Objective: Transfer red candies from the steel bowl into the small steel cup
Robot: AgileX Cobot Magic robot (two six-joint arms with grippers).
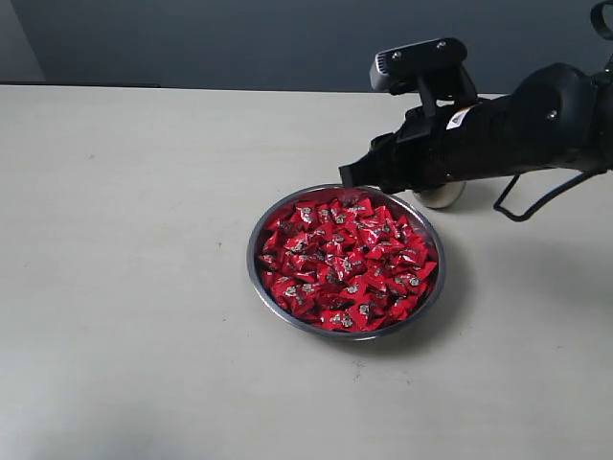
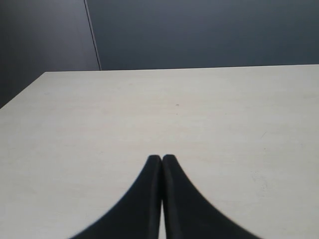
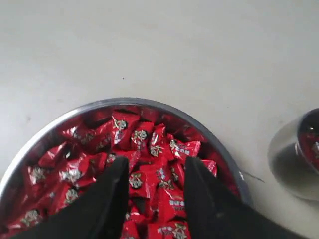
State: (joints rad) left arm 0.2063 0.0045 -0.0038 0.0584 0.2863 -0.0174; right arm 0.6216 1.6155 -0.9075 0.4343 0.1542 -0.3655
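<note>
The steel bowl [image 1: 255, 251] sits mid-table, heaped with red candies [image 1: 347, 261]. My right gripper [image 1: 352, 175] reaches in from the right and hovers over the bowl's back rim. In the right wrist view this gripper [image 3: 157, 172] is open, its two black fingers [image 3: 115, 184] spread above the candies [image 3: 149, 149] with nothing held between them. The bowl's rim [image 3: 134, 101] curves just beyond. The small steel cup [image 3: 291, 162] stands beside the bowl with something red inside; in the exterior view the cup [image 1: 444, 197] is mostly hidden behind the arm. My left gripper [image 2: 162, 158] is shut over bare table.
The pale table [image 1: 124, 287] stretches wide around the bowl. A dark wall [image 1: 239, 38] runs behind its far edge. A black cable [image 1: 536, 203] loops under the right arm. The left arm is outside the exterior view.
</note>
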